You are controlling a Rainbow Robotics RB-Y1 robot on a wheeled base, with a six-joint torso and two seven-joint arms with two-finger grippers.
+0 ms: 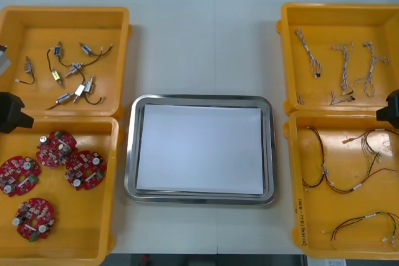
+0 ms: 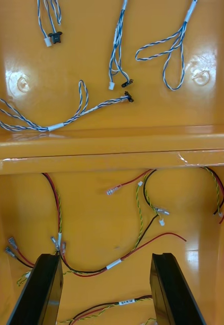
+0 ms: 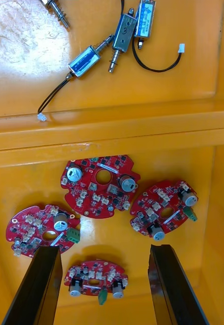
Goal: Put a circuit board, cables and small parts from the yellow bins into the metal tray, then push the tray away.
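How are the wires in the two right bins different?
The far right bin holds twisted blue and white cables; the near right bin holds red, yellow and black cables. The far cables lie in small bundles; the near cables sprawl in wider loops. The right gripper hangs over the near cables, not the far cables. Both lie in yellow bins.

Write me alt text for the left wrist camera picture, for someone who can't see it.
The left gripper, fingers open, hangs over four round red circuit boards in a yellow bin. Past the bin's wall, small metal parts lie in the neighbouring bin.
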